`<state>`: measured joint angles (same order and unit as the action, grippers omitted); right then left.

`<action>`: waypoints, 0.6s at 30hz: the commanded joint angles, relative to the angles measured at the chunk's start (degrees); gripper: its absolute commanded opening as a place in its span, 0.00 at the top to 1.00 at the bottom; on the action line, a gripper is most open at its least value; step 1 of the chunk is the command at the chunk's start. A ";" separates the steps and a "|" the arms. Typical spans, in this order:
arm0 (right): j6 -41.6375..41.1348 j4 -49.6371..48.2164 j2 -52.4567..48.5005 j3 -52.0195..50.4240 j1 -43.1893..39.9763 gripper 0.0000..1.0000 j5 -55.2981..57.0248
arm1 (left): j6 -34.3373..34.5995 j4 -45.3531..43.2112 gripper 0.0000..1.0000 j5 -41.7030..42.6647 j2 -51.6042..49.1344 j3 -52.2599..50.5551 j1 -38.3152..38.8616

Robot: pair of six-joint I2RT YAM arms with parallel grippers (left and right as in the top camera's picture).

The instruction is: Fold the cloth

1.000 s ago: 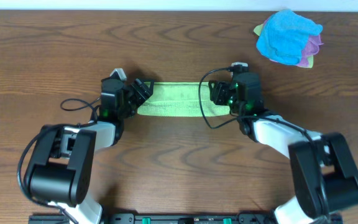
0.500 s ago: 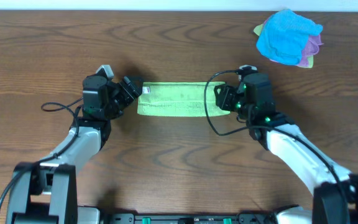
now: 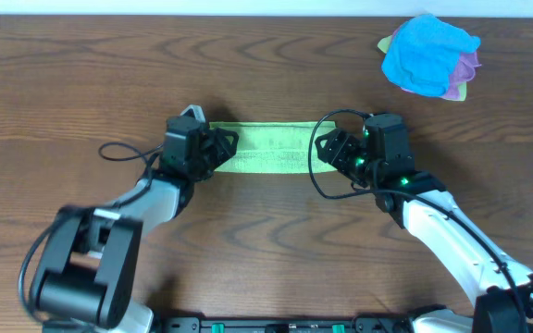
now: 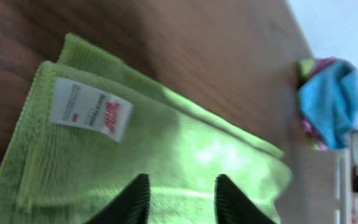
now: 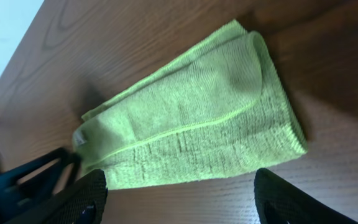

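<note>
The lime-green cloth (image 3: 266, 148) lies on the table as a long folded strip between my two grippers. Its white tag (image 4: 92, 109) shows at the left end. My left gripper (image 3: 222, 146) sits over that left end. In the left wrist view its jaws (image 4: 180, 199) stand narrow, with no cloth pinched between them yet. My right gripper (image 3: 333, 148) is at the strip's right end. Its fingers (image 5: 179, 193) are spread wide over bare wood, just short of the cloth's (image 5: 191, 124) near edge, and hold nothing.
A bright blue cloth (image 3: 428, 54) is bunched on top of a purple cloth (image 3: 468, 65) at the far right of the table. The same pile (image 4: 334, 99) appears in the left wrist view. Both arms' cables hang close to the strip's ends.
My left gripper has moved right onto the cloth's left end, and its jaws have narrowed on it. The right gripper's jaws have spread wider at the right end.
</note>
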<state>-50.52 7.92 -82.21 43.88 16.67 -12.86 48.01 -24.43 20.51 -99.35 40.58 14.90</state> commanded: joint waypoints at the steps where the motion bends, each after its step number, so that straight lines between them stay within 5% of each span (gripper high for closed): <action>1: -3.54 0.85 0.57 0.33 -0.55 0.23 -1.57 | -0.87 -0.04 0.80 -1.79 -4.15 3.91 0.04; 5: -3.67 1.99 0.57 0.33 -0.92 0.22 -1.46 | -1.62 0.66 0.94 -1.86 -7.10 6.05 0.13; 18: -4.13 3.67 -4.15 0.22 -2.01 0.17 -0.79 | -7.80 8.61 0.94 -6.16 -8.17 6.23 0.15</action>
<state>-53.67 11.68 -85.01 43.88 15.55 -13.52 43.33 -16.86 16.08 -106.52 46.22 14.90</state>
